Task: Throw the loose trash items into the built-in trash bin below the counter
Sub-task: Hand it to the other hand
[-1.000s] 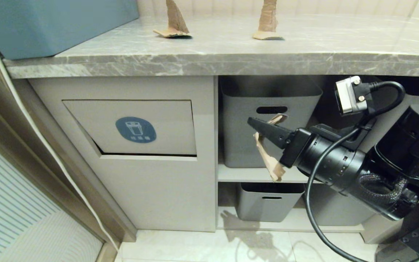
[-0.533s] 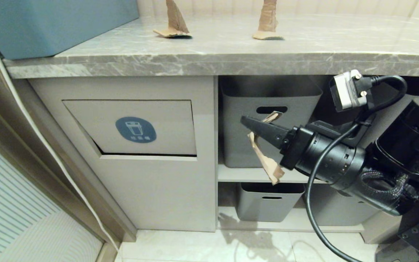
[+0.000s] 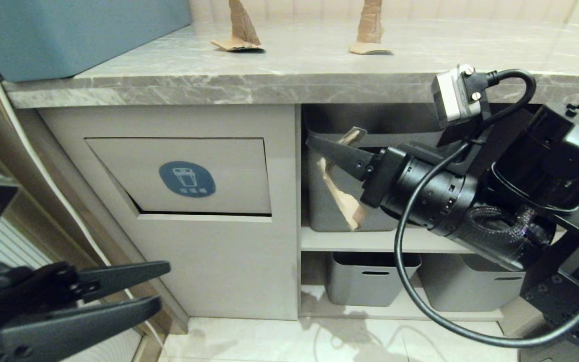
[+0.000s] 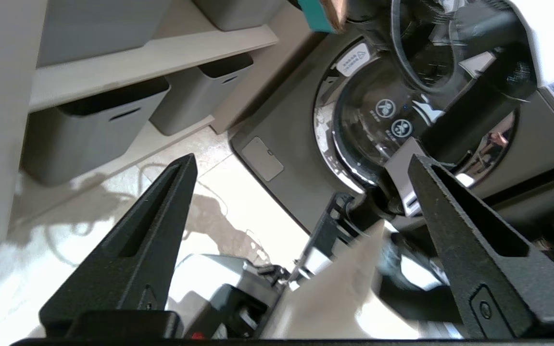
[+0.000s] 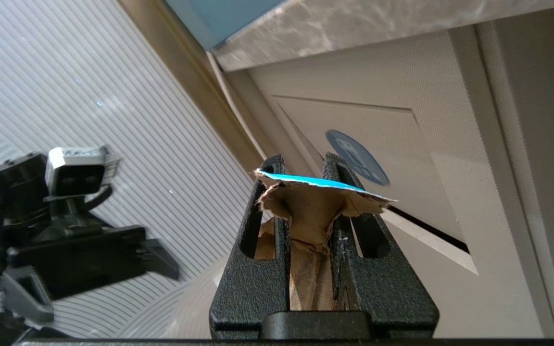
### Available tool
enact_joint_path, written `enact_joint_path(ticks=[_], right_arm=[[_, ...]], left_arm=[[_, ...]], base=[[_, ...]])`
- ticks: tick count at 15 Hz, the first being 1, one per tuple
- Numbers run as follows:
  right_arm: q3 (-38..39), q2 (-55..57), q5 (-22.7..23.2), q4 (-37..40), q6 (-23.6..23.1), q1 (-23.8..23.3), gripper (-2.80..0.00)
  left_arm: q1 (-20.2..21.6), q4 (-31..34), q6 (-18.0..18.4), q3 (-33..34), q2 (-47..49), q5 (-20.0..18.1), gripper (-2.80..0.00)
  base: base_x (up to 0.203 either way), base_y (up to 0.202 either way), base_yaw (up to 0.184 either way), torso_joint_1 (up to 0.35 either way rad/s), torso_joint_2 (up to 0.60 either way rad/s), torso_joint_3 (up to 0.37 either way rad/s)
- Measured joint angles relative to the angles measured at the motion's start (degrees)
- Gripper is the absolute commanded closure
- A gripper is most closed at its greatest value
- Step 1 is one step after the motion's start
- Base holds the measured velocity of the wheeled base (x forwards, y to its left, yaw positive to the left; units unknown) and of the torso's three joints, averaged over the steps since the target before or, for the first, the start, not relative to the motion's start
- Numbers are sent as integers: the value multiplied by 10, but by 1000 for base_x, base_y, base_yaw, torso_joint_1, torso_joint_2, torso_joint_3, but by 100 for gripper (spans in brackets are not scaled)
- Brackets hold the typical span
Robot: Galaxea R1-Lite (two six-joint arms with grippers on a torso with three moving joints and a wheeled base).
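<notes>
A crumpled tan scrap (image 3: 340, 196) hangs from my right gripper (image 3: 319, 146), which is shut on it in front of the upper grey tub, just right of the built-in trash bin. The right wrist view shows the scrap (image 5: 313, 211) pinched between the fingers of this gripper (image 5: 304, 166), with the bin's flap (image 5: 402, 144) beyond. The flap (image 3: 229, 171) carries a blue sticker (image 3: 187, 179) and stands slightly ajar at its lower edge. Two more scraps (image 3: 242, 30) (image 3: 368, 30) stand on the counter (image 3: 289, 75). My left gripper (image 3: 161, 284) (image 4: 301, 160) is open and empty, low at the left.
Grey tubs (image 3: 395, 130) (image 3: 370, 281) (image 3: 470, 291) fill the shelves right of the bin. A long blue box (image 3: 68, 35) sits on the counter's left end. A door frame (image 3: 43, 201) borders the cabinet's left side. A washing machine door (image 4: 378, 120) is behind my arms.
My right gripper has carried the scrap up and to the left, closer to the flap. My left gripper has come into the head view at the lower left, open.
</notes>
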Motion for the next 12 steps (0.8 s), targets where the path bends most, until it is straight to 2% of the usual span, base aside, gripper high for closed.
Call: enact_joint_path(ticks=[2, 3, 6, 9, 12], right_arm=[[-17, 8, -1, 15, -6, 1, 0], [-18, 11, -2, 17, -16, 1, 0], [-17, 25, -28, 22, -52, 1, 0], [-18, 35, -40, 28, -62, 1, 0], [-15, 44, -46, 27, -95, 2, 0]], left_arm=[[-28, -60, -2, -16, 79, 9, -280], [-47, -78, -3, -27, 112, 31, -280], [-95, -105, -3, -58, 182, 123, -280], [-147, -123, -5, -97, 230, 222, -280], [-180, -123, -5, -116, 256, 281, -280]], base=[[0, 0, 0, 0, 0, 0], [0, 0, 0, 0, 0, 0], [0, 0, 0, 0, 0, 0], [0, 0, 0, 0, 0, 0], [0, 0, 0, 0, 0, 0]])
